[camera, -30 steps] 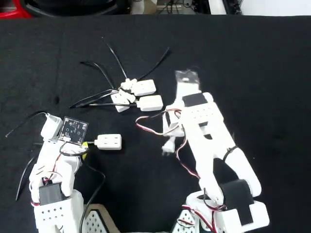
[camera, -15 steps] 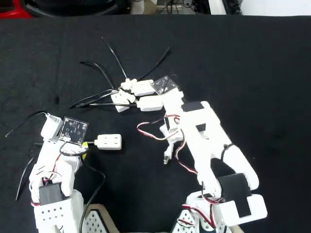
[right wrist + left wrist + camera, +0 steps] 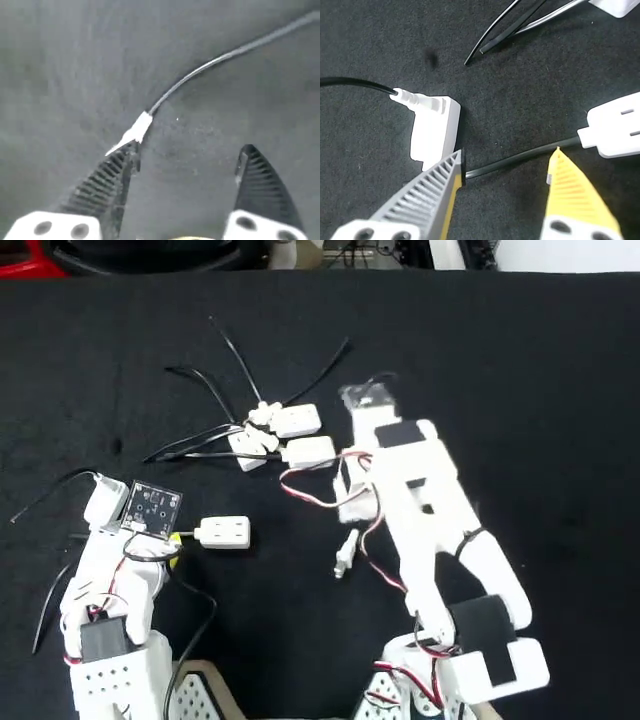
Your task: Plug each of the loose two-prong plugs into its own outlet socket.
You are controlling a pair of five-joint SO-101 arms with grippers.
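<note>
— The right claw [image 3: 363, 400] has been swinging. Half a second ago it was hanging right by the far socket [image 3: 297, 420] and the middle socket [image 3: 310, 451]. Now it is sitting off to their side, over the bare black cloth [image 3: 520, 390]. The left arm is staying put.

— Is the right claw holding anything?

— No. Its fingers [image 3: 107, 185] are standing wide apart with nothing between them. A thin cord [image 3: 215, 60] with a white end is lying just beside one fingertip.

— And the left claw [image 3: 507, 151]?

— Also spread apart and gripping nothing. It is hanging low over the cloth, straddling a black cable [image 3: 520, 157]. A socket with a plug [image 3: 436, 132] in it is lying flat just beside its grey finger. The near socket [image 3: 615, 132] is lying just past the yellow one, apart from that plug.

— What about the others?

— A far plug [image 3: 262, 416] is lying against the far socket, and a middle plug [image 3: 250, 445] against the middle socket, their cords fanning away. Whether they are pushed home, I cannot tell.
</note>
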